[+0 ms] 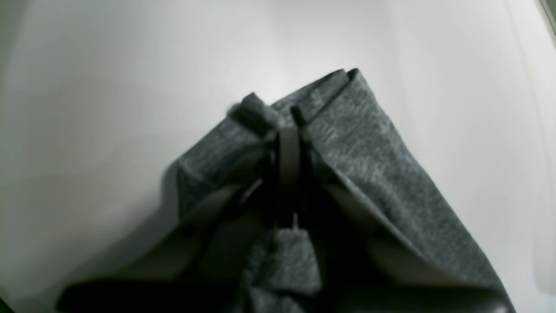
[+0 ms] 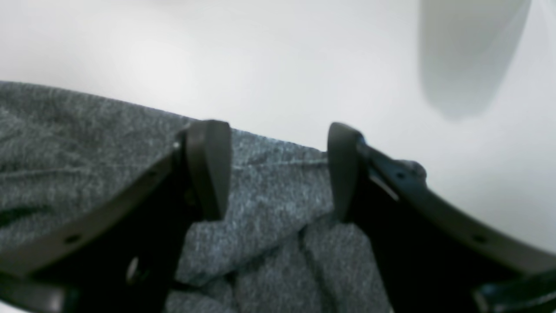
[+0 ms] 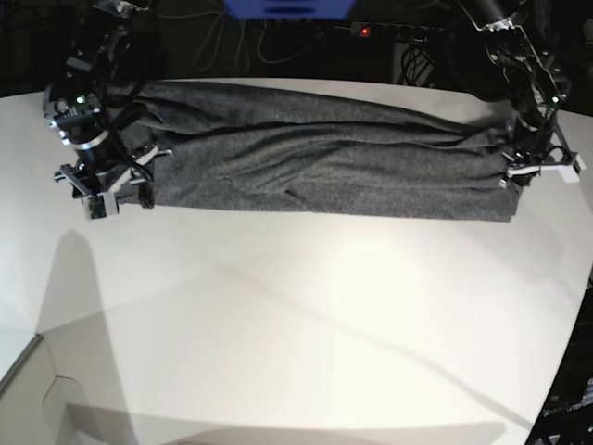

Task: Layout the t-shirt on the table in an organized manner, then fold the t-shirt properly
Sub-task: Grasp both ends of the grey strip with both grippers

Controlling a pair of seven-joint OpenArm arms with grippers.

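Observation:
The dark heather-grey t-shirt (image 3: 324,158) lies bunched into a long band across the far side of the white table (image 3: 306,315). At the band's right end in the base view, my left gripper (image 3: 530,172) is shut on a corner of the cloth. Up close, the left gripper (image 1: 284,130) has its fingers pressed together with a fold of the t-shirt (image 1: 369,156) draped over them. At the band's left end, my right gripper (image 3: 104,190) is open. In the right wrist view the right gripper (image 2: 276,169) hangs just over the t-shirt (image 2: 269,195), its fingers wide apart astride the hem.
Cables and a power strip with a red light (image 3: 366,31) run along the dark back edge. The table's curved rim (image 3: 570,343) falls away at the right. A pale panel corner (image 3: 37,371) sits at the lower left.

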